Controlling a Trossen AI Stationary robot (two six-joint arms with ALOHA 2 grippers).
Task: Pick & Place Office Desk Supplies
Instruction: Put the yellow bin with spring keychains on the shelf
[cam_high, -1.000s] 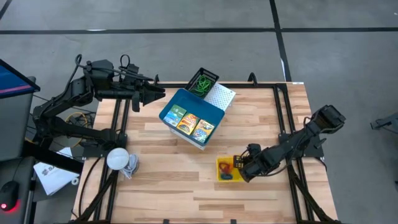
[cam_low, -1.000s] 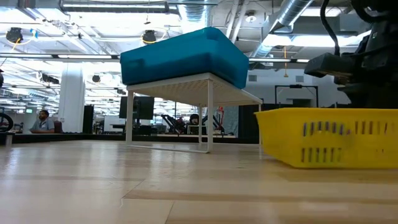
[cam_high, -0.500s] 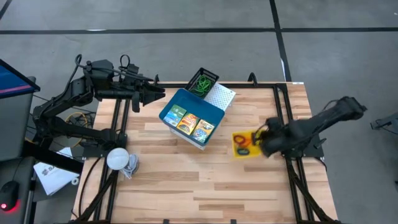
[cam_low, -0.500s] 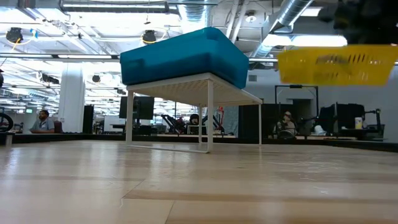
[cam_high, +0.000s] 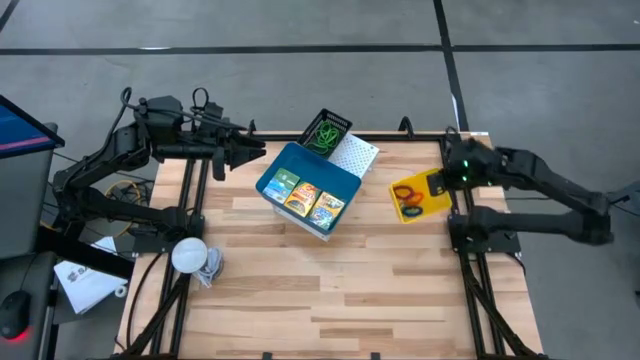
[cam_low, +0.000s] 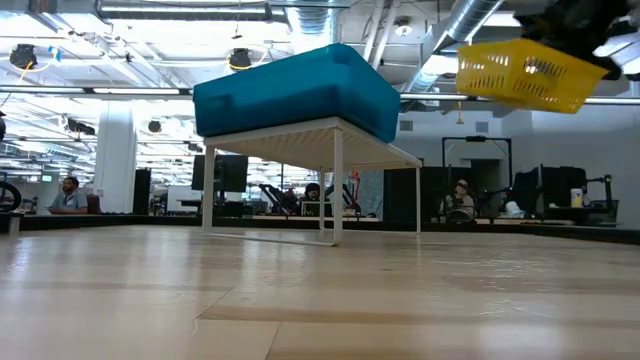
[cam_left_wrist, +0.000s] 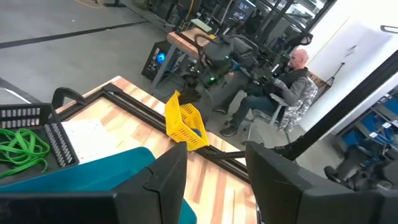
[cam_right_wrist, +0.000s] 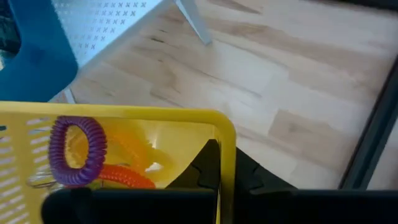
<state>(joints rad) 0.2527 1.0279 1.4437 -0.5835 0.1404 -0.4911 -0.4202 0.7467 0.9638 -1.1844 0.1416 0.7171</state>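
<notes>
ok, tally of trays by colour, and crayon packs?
Blue tray: 1, on the white stand
Black tray: 1
Yellow tray: 1, held in the air by the right pincer
Crayon packs: 3, all in the blue tray
Total: 6

Three trays (cam_high: 421, 195), seemingly three crayon packs (cam_high: 304, 196)

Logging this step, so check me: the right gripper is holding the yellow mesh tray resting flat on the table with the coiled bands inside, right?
Not quite. The right gripper does hold the yellow mesh tray with the coiled bands inside, but the tray is lifted and tilted in the air, not resting on the table. The low view shows it.
</notes>
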